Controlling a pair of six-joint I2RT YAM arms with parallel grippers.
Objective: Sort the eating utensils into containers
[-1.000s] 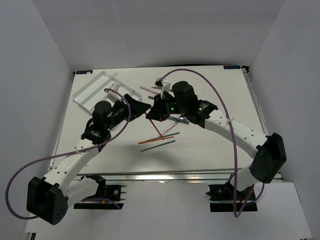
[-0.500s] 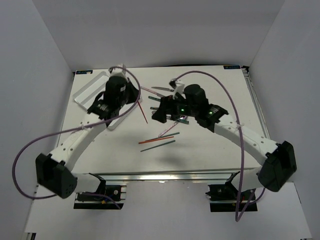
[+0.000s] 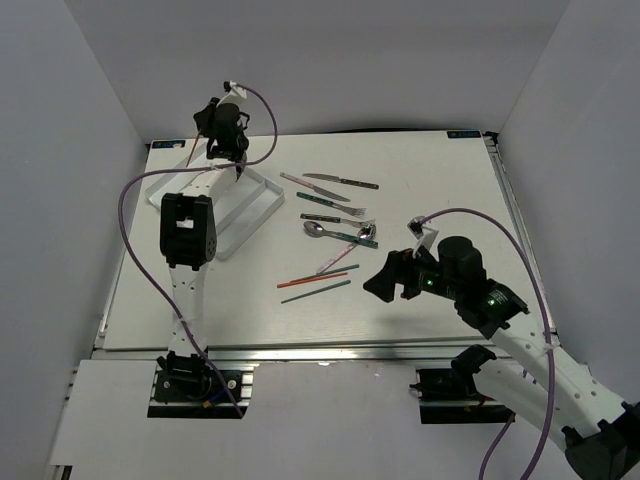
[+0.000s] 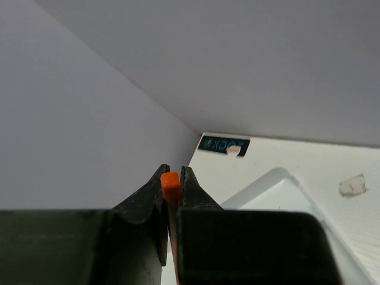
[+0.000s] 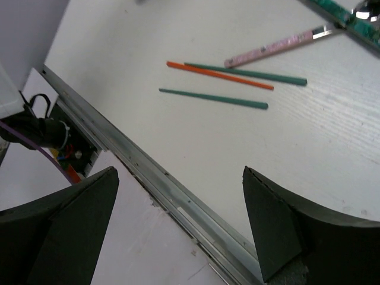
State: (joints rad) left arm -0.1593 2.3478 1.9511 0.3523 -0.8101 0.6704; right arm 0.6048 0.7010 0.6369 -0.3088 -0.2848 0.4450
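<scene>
My left gripper (image 3: 214,138) is stretched to the far back left corner, above the white tray's (image 3: 245,215) back end. It is shut on a thin orange chopstick (image 4: 170,180), which hangs down from the jaws (image 3: 190,157). The tray corner (image 4: 279,189) shows just below. My right gripper (image 3: 384,281) hovers open and empty over the near right of the table, its fingers (image 5: 285,228) wide apart. Ahead of it lie an orange chopstick (image 5: 219,75), two teal chopsticks (image 5: 214,98) and a pink-handled utensil (image 5: 276,46). Several more utensils (image 3: 335,215) lie mid-table.
The left arm's dark link (image 3: 185,230) stands over the tray's near part. White walls close in behind and beside the left gripper. The table's metal front rail (image 5: 172,193) runs on the near side of the right gripper.
The left gripper shut on the orange chopstick mid-table and carried it to the back left corner. The right gripper let go, opened wide and drew back to the near right.
</scene>
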